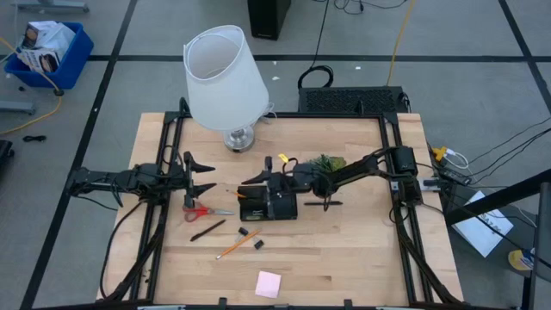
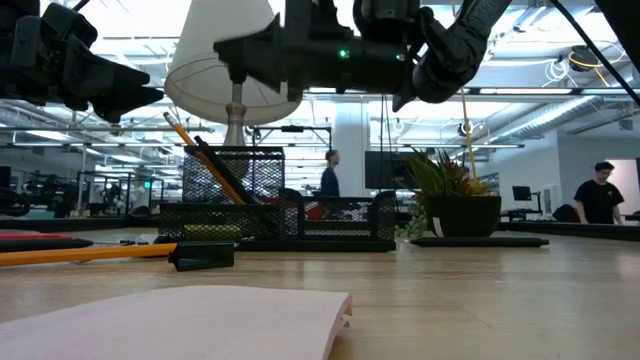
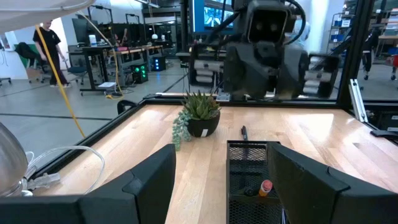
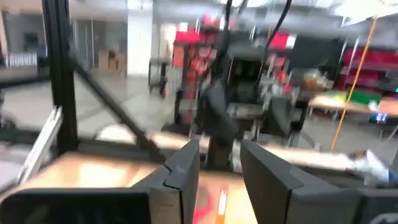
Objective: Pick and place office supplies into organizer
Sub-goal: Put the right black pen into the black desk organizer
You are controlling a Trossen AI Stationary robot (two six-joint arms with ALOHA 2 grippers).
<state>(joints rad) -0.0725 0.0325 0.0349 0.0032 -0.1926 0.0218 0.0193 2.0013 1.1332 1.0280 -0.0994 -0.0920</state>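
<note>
The right arm is covering part of the low black mesh organizer in the high view, hiding part of its rear. The right wrist view is smearing everything beyond the right pincer, so nothing beneath it is telling apart. In the low view, the pink square sticky-note pad is running off the bottom edge.

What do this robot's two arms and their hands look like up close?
Both arms are dark, almost black, jointed and slim. The left hand and the right hand each end in two flat, pointed black fingers. A small green light glows on the right arm.
</note>
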